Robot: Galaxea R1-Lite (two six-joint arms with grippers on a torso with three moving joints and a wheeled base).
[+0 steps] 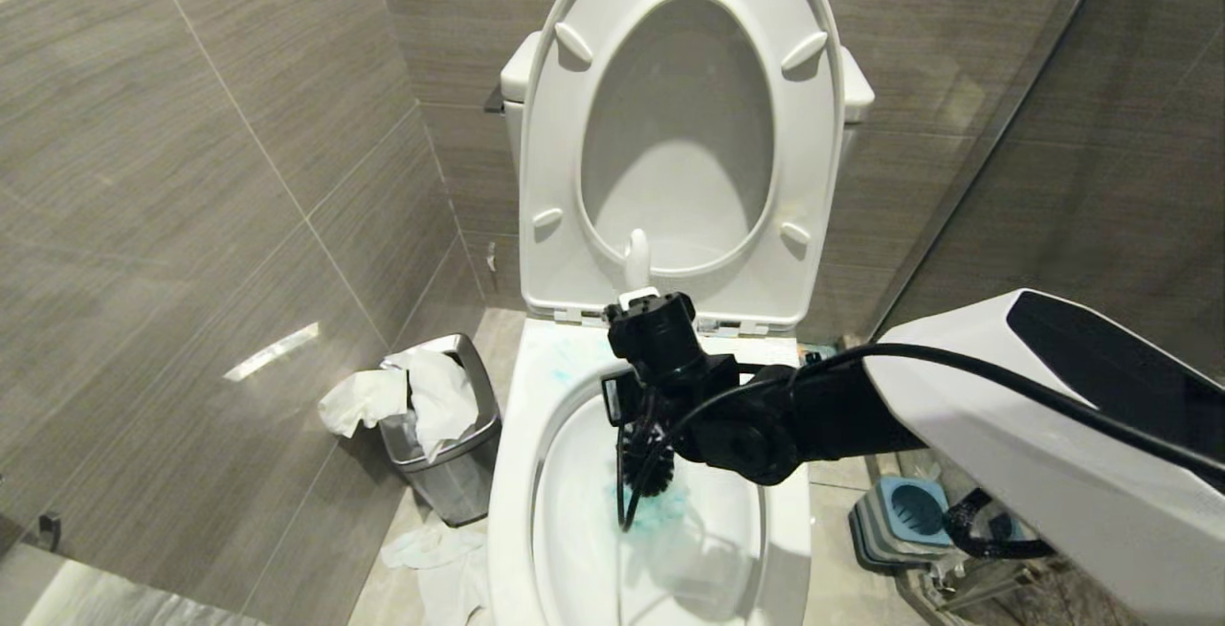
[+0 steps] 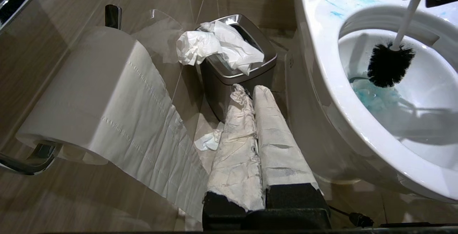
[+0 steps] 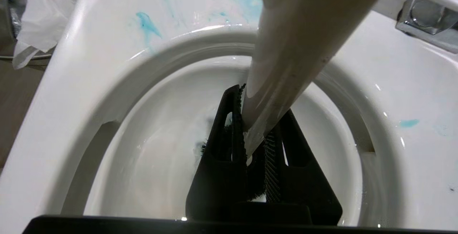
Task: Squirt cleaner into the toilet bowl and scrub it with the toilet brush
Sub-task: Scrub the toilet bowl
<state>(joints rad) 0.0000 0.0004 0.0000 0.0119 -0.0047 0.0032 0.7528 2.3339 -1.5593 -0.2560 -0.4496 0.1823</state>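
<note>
A: Right gripper (image 3: 256, 144) clamped on slim white-handled, black-bristled toilet brush (image 2: 390, 64), head inside glossy white toilet bowl (image 1: 512, 473) by turquoise cleaner (image 2: 372, 96).

B: Scrubbing step; next probably needs sweeping round walls. Left gripper (image 2: 254, 94) together, parked.

Right gripper (image 3: 254, 144) clamping the white toilet brush (image 3: 286, 58) handle above the toilet bowl (image 3: 89, 94); turquoise cleaner (image 3: 146, 24) smears on the rim.
</note>
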